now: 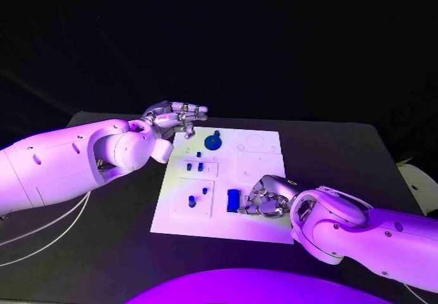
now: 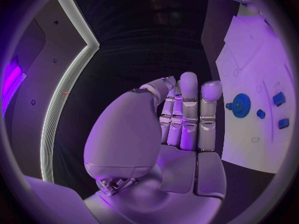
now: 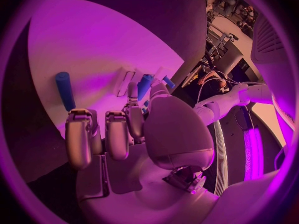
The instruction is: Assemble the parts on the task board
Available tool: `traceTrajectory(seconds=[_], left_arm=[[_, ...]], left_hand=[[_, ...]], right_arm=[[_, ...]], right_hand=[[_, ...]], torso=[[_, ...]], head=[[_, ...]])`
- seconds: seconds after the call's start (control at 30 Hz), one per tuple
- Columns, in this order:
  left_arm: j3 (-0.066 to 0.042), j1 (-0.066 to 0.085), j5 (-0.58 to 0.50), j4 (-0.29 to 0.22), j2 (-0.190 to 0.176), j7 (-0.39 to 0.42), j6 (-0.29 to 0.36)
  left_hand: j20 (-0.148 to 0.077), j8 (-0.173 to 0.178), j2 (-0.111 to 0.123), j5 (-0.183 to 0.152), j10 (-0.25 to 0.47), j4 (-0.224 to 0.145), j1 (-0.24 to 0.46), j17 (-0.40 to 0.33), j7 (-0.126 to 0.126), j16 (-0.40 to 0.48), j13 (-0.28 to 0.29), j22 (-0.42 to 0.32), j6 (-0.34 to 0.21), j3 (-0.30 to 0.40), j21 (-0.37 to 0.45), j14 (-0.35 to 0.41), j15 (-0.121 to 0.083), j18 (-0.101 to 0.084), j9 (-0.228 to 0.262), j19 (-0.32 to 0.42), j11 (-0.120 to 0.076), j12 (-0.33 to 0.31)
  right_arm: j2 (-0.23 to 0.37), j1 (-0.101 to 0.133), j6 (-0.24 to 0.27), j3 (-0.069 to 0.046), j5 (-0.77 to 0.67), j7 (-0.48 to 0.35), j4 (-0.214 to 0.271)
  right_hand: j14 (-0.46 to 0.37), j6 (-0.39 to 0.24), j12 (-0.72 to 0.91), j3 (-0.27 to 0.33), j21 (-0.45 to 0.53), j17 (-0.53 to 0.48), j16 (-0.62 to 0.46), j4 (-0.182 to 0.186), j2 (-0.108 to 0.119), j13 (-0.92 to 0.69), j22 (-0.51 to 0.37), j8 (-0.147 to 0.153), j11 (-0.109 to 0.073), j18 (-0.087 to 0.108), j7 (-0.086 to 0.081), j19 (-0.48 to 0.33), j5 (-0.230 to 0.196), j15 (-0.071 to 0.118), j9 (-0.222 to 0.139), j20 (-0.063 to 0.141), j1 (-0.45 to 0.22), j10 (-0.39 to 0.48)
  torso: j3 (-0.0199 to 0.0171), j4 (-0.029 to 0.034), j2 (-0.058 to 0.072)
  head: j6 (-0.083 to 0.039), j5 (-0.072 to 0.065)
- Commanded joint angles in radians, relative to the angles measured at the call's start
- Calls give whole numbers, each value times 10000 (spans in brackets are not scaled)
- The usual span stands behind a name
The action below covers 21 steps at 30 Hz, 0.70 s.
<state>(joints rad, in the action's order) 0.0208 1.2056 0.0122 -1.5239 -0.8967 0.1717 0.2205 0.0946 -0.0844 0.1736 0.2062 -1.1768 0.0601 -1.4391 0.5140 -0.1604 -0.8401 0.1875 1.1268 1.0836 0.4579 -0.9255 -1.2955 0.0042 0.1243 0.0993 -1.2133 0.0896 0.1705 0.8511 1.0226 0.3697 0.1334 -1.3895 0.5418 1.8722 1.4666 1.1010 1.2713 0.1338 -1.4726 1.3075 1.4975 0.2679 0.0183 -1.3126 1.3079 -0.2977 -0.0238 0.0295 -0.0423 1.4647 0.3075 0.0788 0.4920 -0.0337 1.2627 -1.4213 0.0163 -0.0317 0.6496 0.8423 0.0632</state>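
The white task board (image 1: 219, 215) lies in the middle of the black table. A blue gear (image 1: 212, 141) (image 2: 239, 105) sits near its far edge, and small blue pegs (image 1: 194, 167) stand in the blocks below it. A blue cylinder (image 1: 233, 200) (image 3: 64, 89) lies on the board's near part. My right hand (image 1: 262, 199) is curled just to the right of it, fingertips raised above the board. In the right wrist view a blue piece (image 3: 144, 86) shows between thumb and fingertip; whether it is pinched, I cannot tell. My left hand (image 1: 179, 118) (image 2: 184, 119) hovers at the board's far left corner, fingers extended, holding nothing.
Black table (image 1: 347, 158) surrounds the board. Empty outlined recesses (image 1: 256, 142) mark the board's far right part. White cables (image 1: 45, 234) trail off the table's left side.
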Motion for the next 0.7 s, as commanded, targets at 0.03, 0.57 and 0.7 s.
traceTrajectory(seconds=[0.03,0.57,0.7], left_arm=[[-5,4,-39,-21,6,37,-159],[39,0,-38,-47,-16,35,-160],[53,-4,-38,-56,-6,35,-167]], left_hand=[[2,-7,-22,-8,58,-29,-59,-16,-40,30,-2,-8,-32,-26,68,46,9,197,-14,17,-14,32],[2,-7,-22,-8,58,-29,-59,-16,-40,30,-2,-8,-32,-26,68,46,9,197,-14,17,-14,32],[2,-7,-22,-8,58,-29,-59,-16,-40,30,-2,-8,-32,-26,68,46,9,197,-14,17,-14,32]], right_arm=[[217,58,381,0,83,-520,104],[2271,398,234,39,-626,-574,510],[2482,227,213,65,-778,-293,492]], right_hand=[[750,-141,-80,6,127,1229,6,0,-34,82,2319,144,37,-61,-103,610,152,23,-34,33,240,8],[746,-233,146,-287,67,1215,-12,-146,-244,-150,2336,565,136,-74,-222,630,148,-69,-248,-56,920,-99],[755,-84,423,-275,4,1254,8,-30,-238,-388,2354,556,106,-86,-179,656,277,-51,-247,-54,833,-245]], torso=[[0,-7,-6],[-13,-83,-45],[-12,-88,-45]], head=[[-1,-2],[-21,-303],[-24,-383]])
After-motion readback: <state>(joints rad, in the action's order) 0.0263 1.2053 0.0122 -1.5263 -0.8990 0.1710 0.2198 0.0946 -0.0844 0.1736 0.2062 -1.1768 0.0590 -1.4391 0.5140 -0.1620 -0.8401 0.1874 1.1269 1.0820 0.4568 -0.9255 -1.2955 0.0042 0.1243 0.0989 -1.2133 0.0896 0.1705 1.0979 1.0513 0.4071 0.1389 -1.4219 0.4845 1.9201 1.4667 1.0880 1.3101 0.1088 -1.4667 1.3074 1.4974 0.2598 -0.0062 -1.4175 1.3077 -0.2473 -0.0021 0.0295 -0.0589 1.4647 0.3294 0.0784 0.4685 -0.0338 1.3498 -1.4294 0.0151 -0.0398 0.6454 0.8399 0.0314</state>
